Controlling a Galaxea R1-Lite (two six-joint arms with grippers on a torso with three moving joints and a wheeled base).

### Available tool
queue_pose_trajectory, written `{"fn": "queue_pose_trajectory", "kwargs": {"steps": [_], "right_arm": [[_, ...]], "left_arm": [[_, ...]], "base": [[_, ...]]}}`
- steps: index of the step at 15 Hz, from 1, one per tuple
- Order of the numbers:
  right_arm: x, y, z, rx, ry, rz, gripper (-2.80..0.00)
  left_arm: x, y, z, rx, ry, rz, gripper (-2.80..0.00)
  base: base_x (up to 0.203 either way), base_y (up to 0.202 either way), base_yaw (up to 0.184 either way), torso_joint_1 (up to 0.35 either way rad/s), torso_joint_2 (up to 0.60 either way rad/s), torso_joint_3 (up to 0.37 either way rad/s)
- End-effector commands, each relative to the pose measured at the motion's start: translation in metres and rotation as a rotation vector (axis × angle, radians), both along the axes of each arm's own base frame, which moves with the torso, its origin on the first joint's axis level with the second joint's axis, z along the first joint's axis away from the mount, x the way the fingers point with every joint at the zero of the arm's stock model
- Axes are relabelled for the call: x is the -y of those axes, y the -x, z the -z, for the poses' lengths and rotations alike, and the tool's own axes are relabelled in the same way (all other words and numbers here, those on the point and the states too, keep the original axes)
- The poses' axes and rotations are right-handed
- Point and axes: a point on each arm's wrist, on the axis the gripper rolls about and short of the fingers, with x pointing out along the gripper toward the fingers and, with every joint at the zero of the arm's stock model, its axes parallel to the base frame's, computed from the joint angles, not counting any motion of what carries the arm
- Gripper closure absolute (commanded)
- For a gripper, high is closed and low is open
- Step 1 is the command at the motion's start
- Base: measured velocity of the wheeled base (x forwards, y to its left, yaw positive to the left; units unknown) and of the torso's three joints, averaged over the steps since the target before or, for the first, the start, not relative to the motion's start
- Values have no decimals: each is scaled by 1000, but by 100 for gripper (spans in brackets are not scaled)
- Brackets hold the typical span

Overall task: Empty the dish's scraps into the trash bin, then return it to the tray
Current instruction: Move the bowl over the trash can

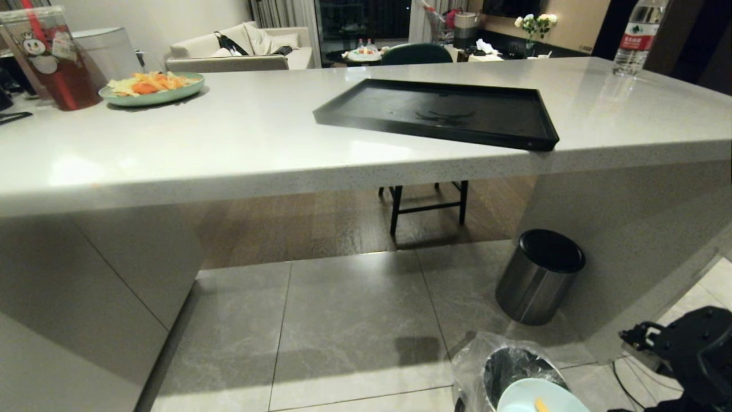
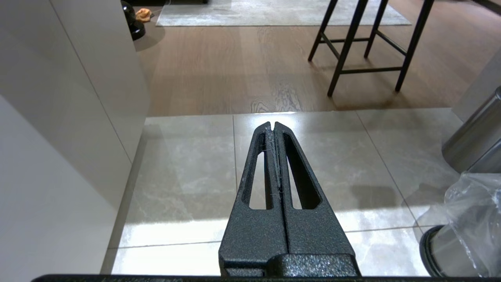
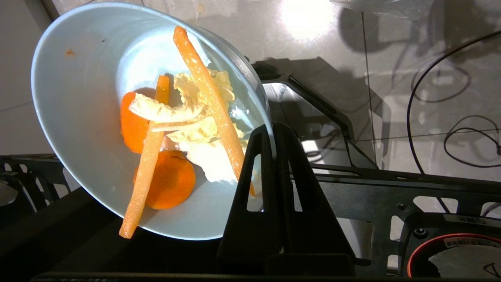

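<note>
The pale blue dish (image 3: 86, 117) is tilted in the right wrist view, and my right gripper (image 3: 273, 129) is shut on its rim. The scraps (image 3: 184, 117), orange strips and slices with pale yellow peel, lie inside it. In the head view the dish (image 1: 540, 400) hangs low at the bottom edge, over the near side of the trash bin (image 1: 503, 366), a metal bin lined with a clear bag. The black tray (image 1: 440, 111) sits bare on the counter, one corner at the counter's edge. My left gripper (image 2: 274, 125) is shut and holds nothing, parked above the floor tiles.
A steel bin with a black lid (image 1: 540, 274) stands just behind the trash bin, against the counter's side wall. On the counter are a green plate of peels (image 1: 151, 86), a red drink cup (image 1: 48, 51) and a water bottle (image 1: 637, 34). A stool (image 1: 426, 203) stands behind the counter.
</note>
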Motion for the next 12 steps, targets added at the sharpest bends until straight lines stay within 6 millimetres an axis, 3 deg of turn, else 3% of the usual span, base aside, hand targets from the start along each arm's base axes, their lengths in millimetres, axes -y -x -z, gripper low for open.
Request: {"fn": "queue_pose_trajectory", "kwargs": {"steps": [1,4,12], "right_arm": [[0,0,0,-6,0,5,0],[0,0,1,-7,1,5,0],[0,0,0,-2,2,5,0]], "left_arm": [[0,0,0,-2,0,0,0],[0,0,0,-2,0,0,0],[0,0,0,-2,0,0,0]], "base": [[0,0,0,0,0,0],[2,9,-70,1,0,2],[0,9,-172,4,3,1]]}}
